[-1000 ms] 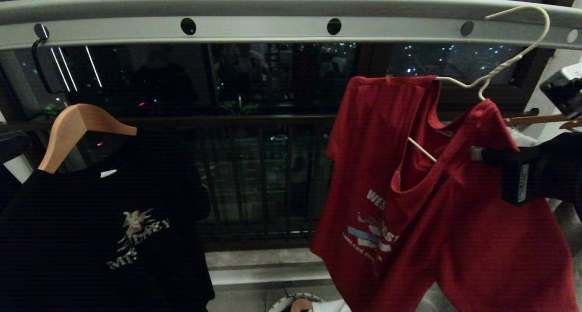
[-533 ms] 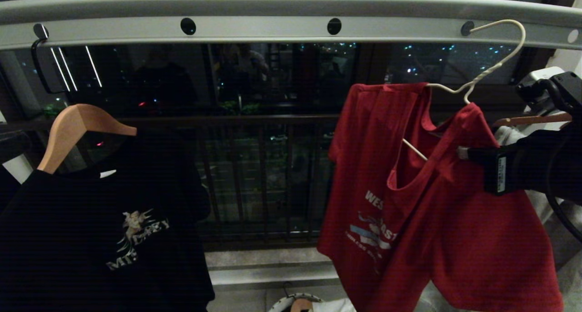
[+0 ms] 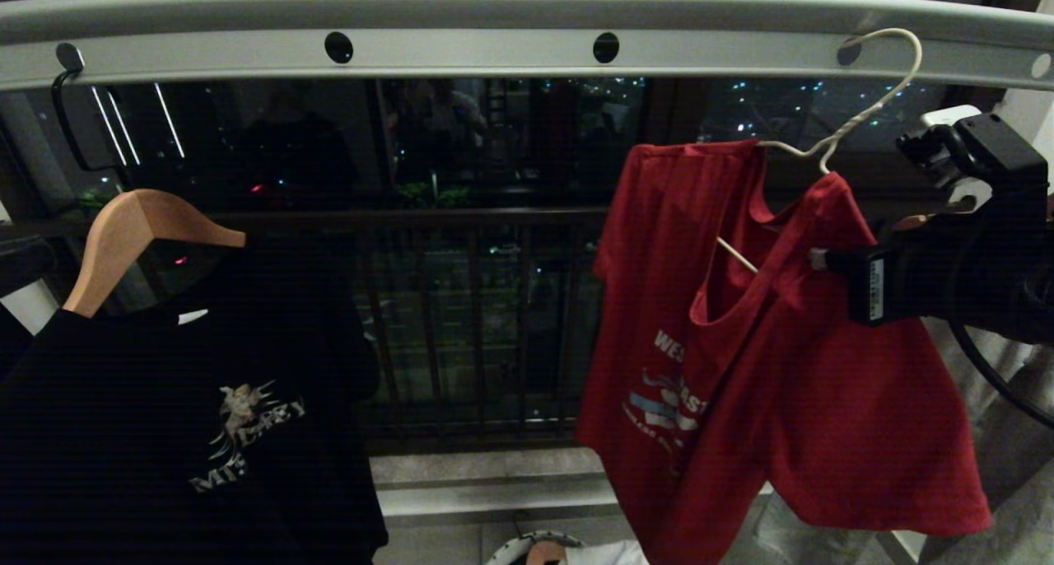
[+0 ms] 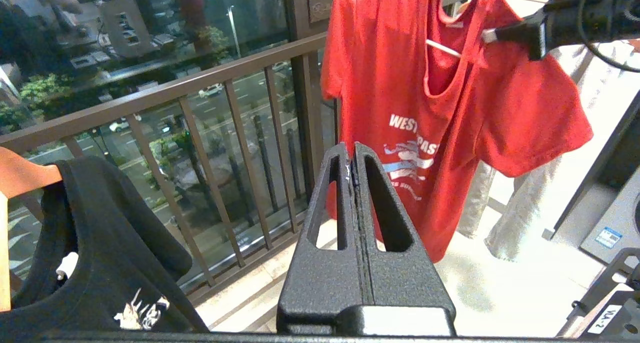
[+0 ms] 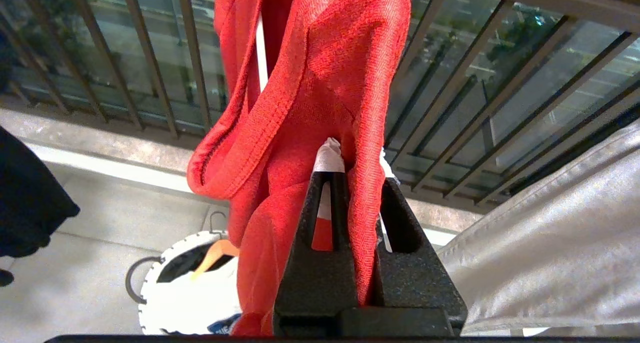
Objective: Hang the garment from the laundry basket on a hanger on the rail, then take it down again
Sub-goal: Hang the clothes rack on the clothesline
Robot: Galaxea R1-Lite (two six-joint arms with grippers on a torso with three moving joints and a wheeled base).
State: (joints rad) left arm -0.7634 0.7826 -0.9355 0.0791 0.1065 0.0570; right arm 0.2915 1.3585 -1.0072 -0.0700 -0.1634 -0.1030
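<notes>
Change: over the last second we see the hanger [image 3: 856,112] swing toward 9 o'clock along the rail [image 3: 494,50]; its hook tip, which stood past the hole at 1 o'clock a second ago, now sits right at that hole.
Shirt: the shirt [image 3: 766,359] rides with it, shifting slightly toward 9 o'clock, draped over the hanger at 3 o'clock of the head view, lettering facing us.
Right gripper: our right gripper [image 3: 815,258] has come in from 3 o'clock and is clamped tight on the shirt's shoulder and the hanger wire under it; the right wrist view shows red cloth pinched between the jaws.
Left gripper: our left gripper [image 4: 352,155] is parked low, jaws pressed together on nothing, pointing toward the railing.
Basket: the basket [image 5: 170,278] sits on the floor at 6 o'clock, below the shirt.
Neighbour: a black shirt [image 3: 189,417] on a wooden hanger [image 3: 132,235] hangs at 9 o'clock, well apart.
Meaning: we judge the hook is being seated in the hole, or just lifted out; we cannot tell which. Either way the weight seems partly on our grip, so letting go now could drop the shirt.
</notes>
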